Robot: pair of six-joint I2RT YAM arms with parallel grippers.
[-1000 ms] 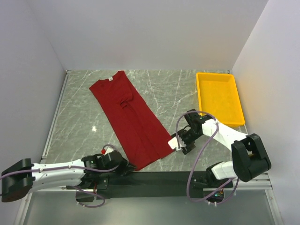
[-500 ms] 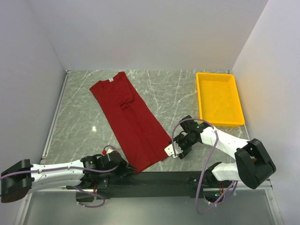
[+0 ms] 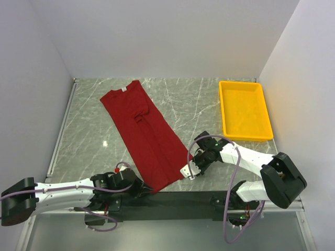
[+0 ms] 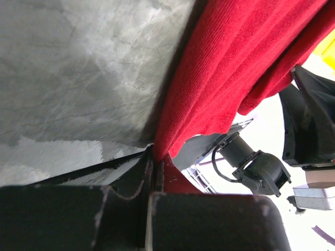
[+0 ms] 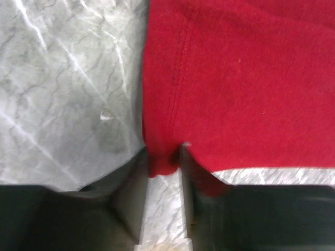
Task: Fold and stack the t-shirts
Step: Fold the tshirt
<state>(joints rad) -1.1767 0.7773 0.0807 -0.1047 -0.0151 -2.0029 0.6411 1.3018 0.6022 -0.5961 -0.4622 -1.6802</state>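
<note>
Maroon cloth is bracketed by the right gripper (image 5: 162,175): the hem corner of the t-shirt (image 3: 144,133) sits between fingers that stand partly apart, and whether it is truly pinched cannot be told. The left gripper (image 4: 155,159) is clenched on the other hem corner, at the lower centre of the top view.

If only the tip of the corner is caught on the right, it may be lost on lifting; the hem would then be raised unevenly and the fold skewed.

The t-shirt is laid diagonally on the worktop (image 3: 199,104), collar toward the upper left. Its hem lies close to the black strip (image 3: 183,197) along the lower edge, so little room is left there. Bare marble is offered at upper centre and at left. The yellow tray (image 3: 224,112) at upper right is well apart.
</note>
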